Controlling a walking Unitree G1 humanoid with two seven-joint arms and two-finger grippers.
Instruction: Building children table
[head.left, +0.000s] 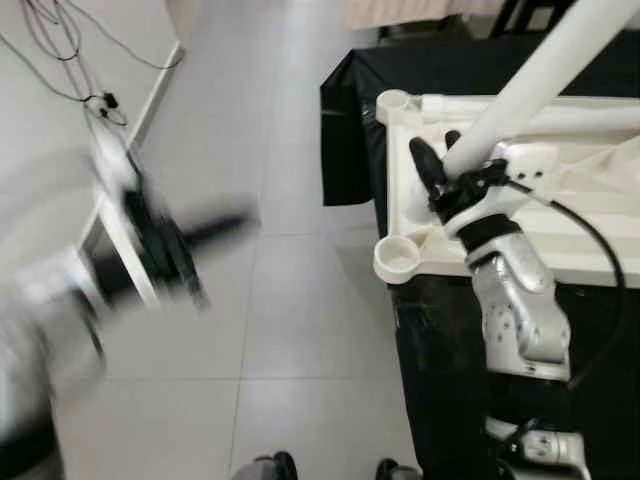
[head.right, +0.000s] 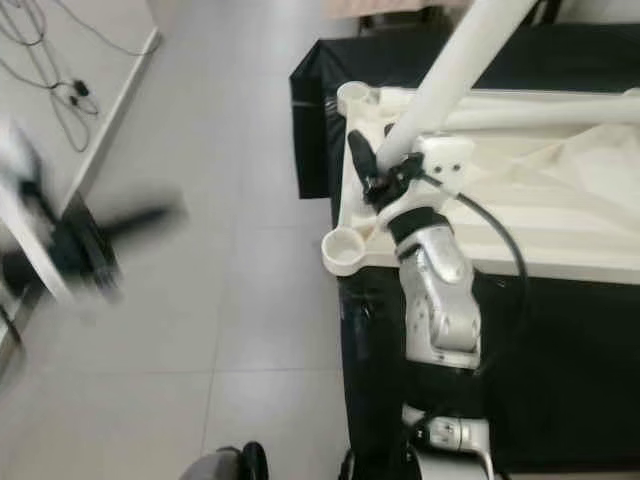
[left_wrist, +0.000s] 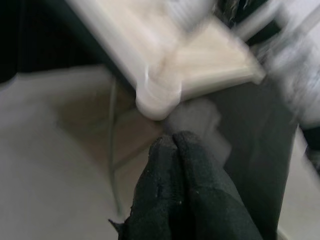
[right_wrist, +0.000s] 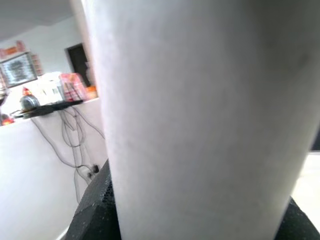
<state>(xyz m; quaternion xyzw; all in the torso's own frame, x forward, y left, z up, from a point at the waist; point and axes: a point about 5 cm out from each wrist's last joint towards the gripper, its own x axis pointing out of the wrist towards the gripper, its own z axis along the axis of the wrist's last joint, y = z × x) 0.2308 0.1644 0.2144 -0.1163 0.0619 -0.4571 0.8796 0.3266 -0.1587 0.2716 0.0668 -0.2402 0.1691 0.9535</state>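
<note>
My right gripper is clamped around a long white table leg, a round tube that slants up and away from the gripper toward the far right. In the right wrist view that leg stands directly against the camera, with a black finger pressed to its side.

The leg's lower end sits over the upturned white tabletop, which lies flat on a surface draped in black cloth. The tabletop has round sockets at its corners: the near corner socket is open and just beside my right wrist, and a second socket sits at the far corner along the same edge. Another white leg lies along the far side of the tabletop. A black cable loops from the gripper down past the silver forearm.

My left gripper is out over the tiled floor, well apart from the surface, and it is smeared with motion blur in the head views. In the left wrist view its two black fingers are pressed together with nothing between them, pointing toward the near corner socket and the black cloth hanging beneath it.

A white wall with dark cables trailing down it runs along my left.
</note>
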